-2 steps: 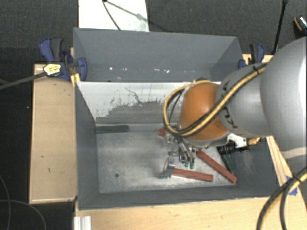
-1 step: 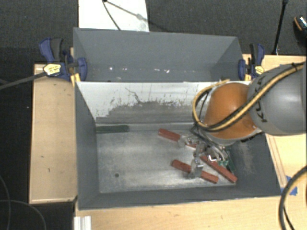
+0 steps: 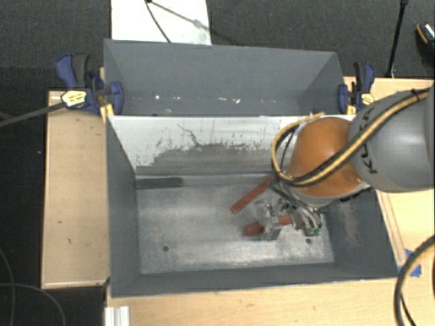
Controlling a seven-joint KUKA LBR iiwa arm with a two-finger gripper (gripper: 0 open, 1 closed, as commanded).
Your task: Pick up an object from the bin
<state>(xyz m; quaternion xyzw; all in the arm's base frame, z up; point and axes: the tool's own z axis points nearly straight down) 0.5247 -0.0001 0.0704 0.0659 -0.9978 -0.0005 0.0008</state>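
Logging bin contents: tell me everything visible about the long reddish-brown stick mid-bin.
The reddish-brown stick is slim, straight and matt, perhaps wood or plastic. It lies on the bin floor, slanting up to the right from its free lower-left end; its other end runs under the gripper, so contact there cannot be told.

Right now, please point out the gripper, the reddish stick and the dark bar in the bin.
gripper (image 3: 280,221), camera view, on its lower working end.
reddish stick (image 3: 247,200), camera view, middle of its length.
dark bar (image 3: 158,182), camera view, middle of its top.
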